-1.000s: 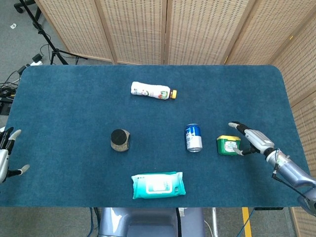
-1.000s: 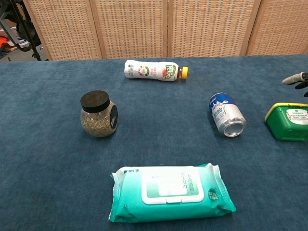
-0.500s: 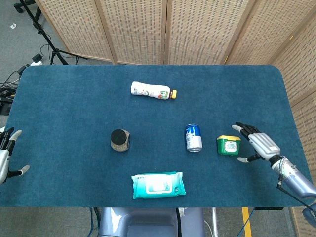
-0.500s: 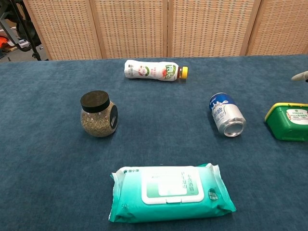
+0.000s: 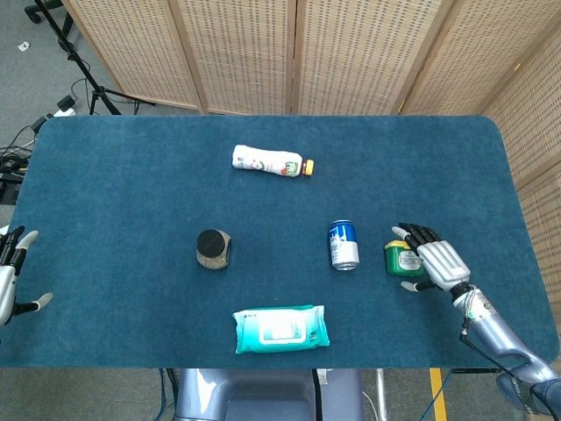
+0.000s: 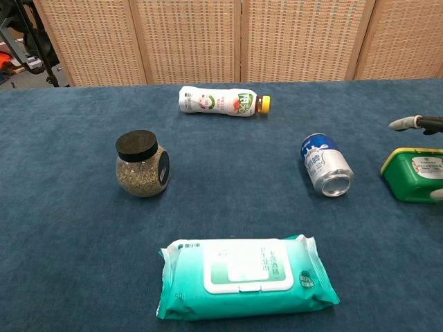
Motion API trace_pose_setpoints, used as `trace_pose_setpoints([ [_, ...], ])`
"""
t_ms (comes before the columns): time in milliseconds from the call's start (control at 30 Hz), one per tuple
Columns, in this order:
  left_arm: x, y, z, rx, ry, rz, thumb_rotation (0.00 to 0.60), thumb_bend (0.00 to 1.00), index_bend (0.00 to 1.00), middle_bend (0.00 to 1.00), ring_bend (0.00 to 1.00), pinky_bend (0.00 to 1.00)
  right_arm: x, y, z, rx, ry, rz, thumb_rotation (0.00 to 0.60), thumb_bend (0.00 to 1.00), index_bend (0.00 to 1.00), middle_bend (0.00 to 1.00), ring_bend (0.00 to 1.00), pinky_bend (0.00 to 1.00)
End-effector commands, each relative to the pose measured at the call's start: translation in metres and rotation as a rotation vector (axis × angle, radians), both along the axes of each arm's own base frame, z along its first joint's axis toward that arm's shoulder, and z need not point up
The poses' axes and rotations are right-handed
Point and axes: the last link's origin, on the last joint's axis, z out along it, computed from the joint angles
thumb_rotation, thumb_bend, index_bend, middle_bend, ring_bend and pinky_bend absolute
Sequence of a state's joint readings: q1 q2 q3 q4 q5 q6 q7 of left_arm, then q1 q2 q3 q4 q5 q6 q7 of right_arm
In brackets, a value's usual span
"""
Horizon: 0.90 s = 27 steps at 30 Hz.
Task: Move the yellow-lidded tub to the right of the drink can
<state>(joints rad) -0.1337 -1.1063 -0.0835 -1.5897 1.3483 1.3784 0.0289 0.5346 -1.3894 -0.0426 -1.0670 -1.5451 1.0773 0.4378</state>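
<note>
The green tub with a yellow lid (image 5: 401,258) sits on the blue table just right of the drink can (image 5: 343,245), which lies on its side. My right hand (image 5: 436,263) hangs over the tub's right side with fingers spread, the thumb low beside it. No grip on the tub shows. In the chest view the tub (image 6: 414,173) is at the right edge beside the can (image 6: 326,173). One right-hand fingertip (image 6: 408,124) shows above it, well apart. My left hand (image 5: 10,276) is open off the table's left edge.
A white drink bottle (image 5: 273,162) lies at the back centre. A dark-lidded glass jar (image 5: 213,249) stands left of the can. A teal wipes pack (image 5: 281,329) lies near the front edge. The table's right edge (image 5: 524,237) runs close behind my right hand.
My right hand drew back to the right of the tub, then came in again to the left and now lies over its right side. The tub and can have not moved.
</note>
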Motion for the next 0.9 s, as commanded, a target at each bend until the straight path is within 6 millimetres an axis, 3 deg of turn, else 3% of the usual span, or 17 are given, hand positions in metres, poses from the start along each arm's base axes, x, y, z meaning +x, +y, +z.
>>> trace_pose_setpoints([
  [33, 0.000, 0.000, 0.000, 0.001, -0.001, 0.002, 0.600, 0.00, 0.00, 0.00, 0.00, 0.00, 0.002, -0.008, -0.005, -0.043, 0.002, 0.006, 0.600, 0.00, 0.19, 0.25, 0.19, 0.19],
  [200, -0.001, 0.000, 0.000, 0.000, -0.001, 0.004, 0.600, 0.00, 0.00, 0.00, 0.00, 0.00, -0.001, -0.013, -0.010, -0.115, 0.016, 0.019, 0.600, 0.09, 0.31, 0.37, 0.27, 0.21],
  [267, -0.001, 0.001, 0.000, -0.002, -0.001, 0.004, 0.600, 0.00, 0.00, 0.00, 0.00, 0.00, -0.004, -0.014, -0.012, -0.108, 0.026, 0.014, 0.600, 0.21, 0.35, 0.41, 0.30, 0.22],
  [367, -0.001, 0.001, 0.000, -0.002, -0.002, 0.003, 0.600, 0.00, 0.00, 0.00, 0.00, 0.00, -0.004, -0.015, -0.012, -0.125, 0.019, 0.020, 0.600, 0.47, 0.43, 0.47, 0.36, 0.27],
  [500, -0.001, 0.000, 0.000, -0.001, -0.002, 0.002, 0.600, 0.00, 0.00, 0.00, 0.00, 0.00, -0.001, -0.014, -0.010, -0.150, -0.033, 0.041, 0.600, 0.63, 0.45, 0.49, 0.37, 0.28],
  [667, 0.000, 0.000, 0.000, -0.005, -0.002, 0.001, 0.600, 0.00, 0.00, 0.00, 0.00, 0.00, 0.005, -0.012, 0.005, -0.121, -0.138, 0.042, 0.600, 0.71, 0.45, 0.49, 0.39, 0.28],
  [900, 0.000, 0.000, 0.000, -0.008, -0.005, -0.001, 0.600, 0.00, 0.00, 0.00, 0.00, 0.00, 0.023, -0.021, 0.058, 0.129, -0.262, -0.110, 0.600, 0.75, 0.47, 0.50, 0.39, 0.28],
])
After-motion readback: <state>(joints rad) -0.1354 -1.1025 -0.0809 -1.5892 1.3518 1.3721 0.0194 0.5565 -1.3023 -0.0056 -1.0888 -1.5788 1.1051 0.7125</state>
